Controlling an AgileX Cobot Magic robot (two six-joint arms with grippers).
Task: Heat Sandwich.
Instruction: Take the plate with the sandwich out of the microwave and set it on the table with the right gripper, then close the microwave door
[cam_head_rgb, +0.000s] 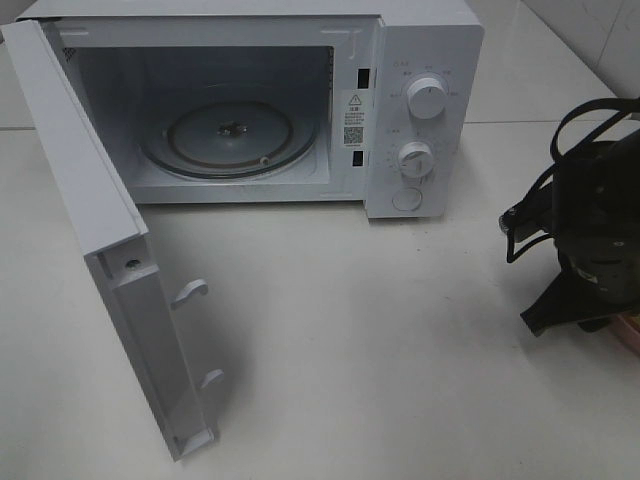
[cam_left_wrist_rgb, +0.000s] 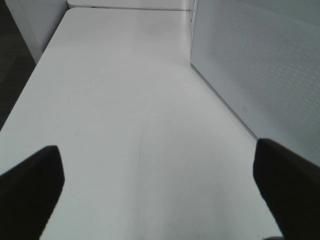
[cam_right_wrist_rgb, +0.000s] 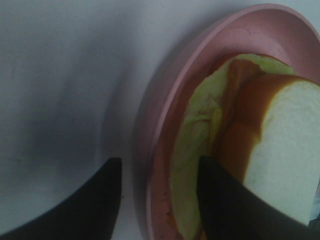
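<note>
White tabletop (cam_head_rgb: 400, 350) carries an open microwave (cam_head_rgb: 300, 100); the sandwich (cam_right_wrist_rgb: 240, 150) lies on a pink plate (cam_right_wrist_rgb: 165, 125) whose rim the right gripper's (cam_right_wrist_rgb: 160, 195) spread jaws straddle. Left gripper (cam_left_wrist_rgb: 160, 190) jaws spread wide.

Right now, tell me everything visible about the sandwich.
The sandwich, seen only in the right wrist view, lies on a round pink plate. Pale white bread with a brown crust sits beside a yellowish-green layer. The right gripper straddles the plate's rim, one finger over the sandwich; whether it touches is unclear.
</note>
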